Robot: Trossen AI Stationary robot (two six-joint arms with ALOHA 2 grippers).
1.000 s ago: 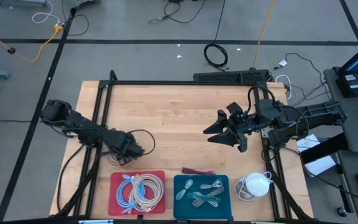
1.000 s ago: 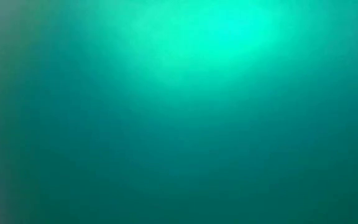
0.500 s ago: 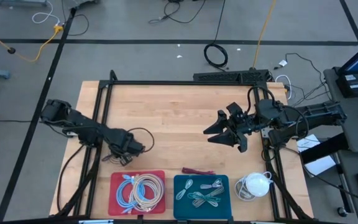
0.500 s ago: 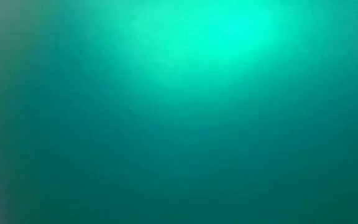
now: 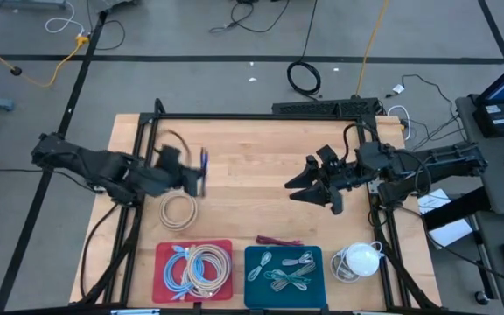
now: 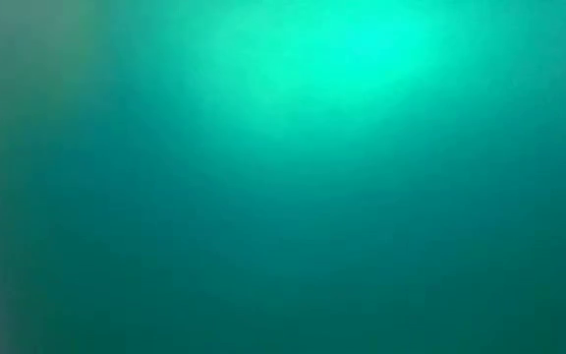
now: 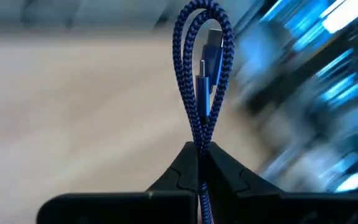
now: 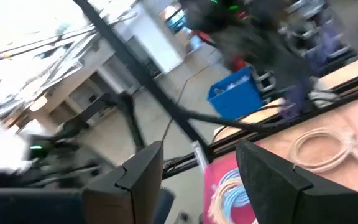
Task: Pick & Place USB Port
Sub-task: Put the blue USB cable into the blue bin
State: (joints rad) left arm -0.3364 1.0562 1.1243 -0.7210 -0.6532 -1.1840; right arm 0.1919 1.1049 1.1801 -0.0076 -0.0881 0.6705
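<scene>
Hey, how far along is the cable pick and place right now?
Done: the left hand has shut on the blue braided USB cable and holds it above the wooden table. In hand: carrying it. Left: setting it down; I can't tell where. A beige coiled cable lies loose on the table. The right hand waits open mid-table.

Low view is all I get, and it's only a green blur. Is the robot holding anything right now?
Observer: Yes. The left tool is shut on a blue braided cable, whose loop stands up from the fingers.
Operator: Whereabouts is that arm?
Observer: Over the left part of the table. A beige coiled cable lies on the wood beside it.
Operator: And the other arm?
Observer: The right tool hangs open over the table's right half, with nothing in it.
</scene>
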